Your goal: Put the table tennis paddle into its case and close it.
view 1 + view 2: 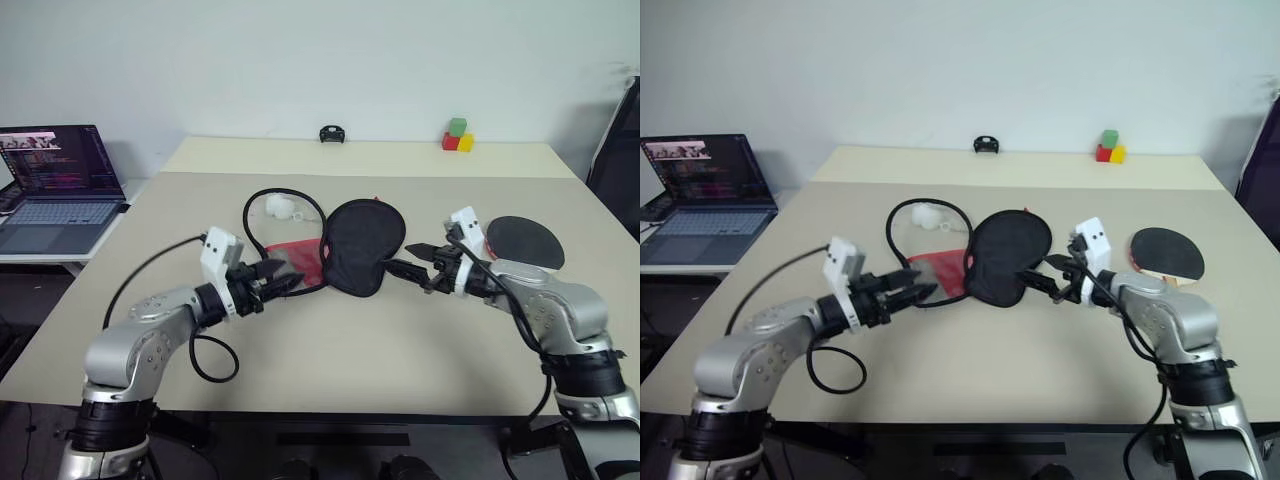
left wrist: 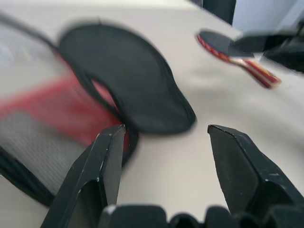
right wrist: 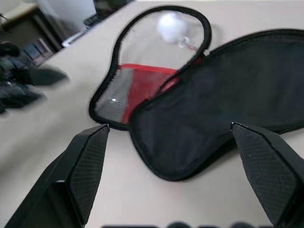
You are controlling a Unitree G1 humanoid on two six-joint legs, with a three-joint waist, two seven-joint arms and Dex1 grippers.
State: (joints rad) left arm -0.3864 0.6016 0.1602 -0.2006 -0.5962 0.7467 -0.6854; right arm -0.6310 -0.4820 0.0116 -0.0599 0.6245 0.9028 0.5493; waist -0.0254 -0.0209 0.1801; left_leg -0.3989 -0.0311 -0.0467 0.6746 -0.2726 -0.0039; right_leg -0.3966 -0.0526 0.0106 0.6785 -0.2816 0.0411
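Beige bench (image 1: pixel 300 370) under a plain white wall, and my black fabric zip case with the red mesh panel (image 1: pixel 345 247) lies unzipped and splayed in the middle of it. Round black-rubber table tennis paddle with the striped wood handle (image 1: pixel 527 240) sits flat on the far side of the case from my left arm, just behind my right wrist. Right pincer (image 1: pixel 420 262) is spread wide and empty, pointing at the case's black flap; left pincer (image 1: pixel 283 281) is parted and empty too, at the red panel. I'd say the right arm is clearly nearer the paddle, so the pickup is its job.
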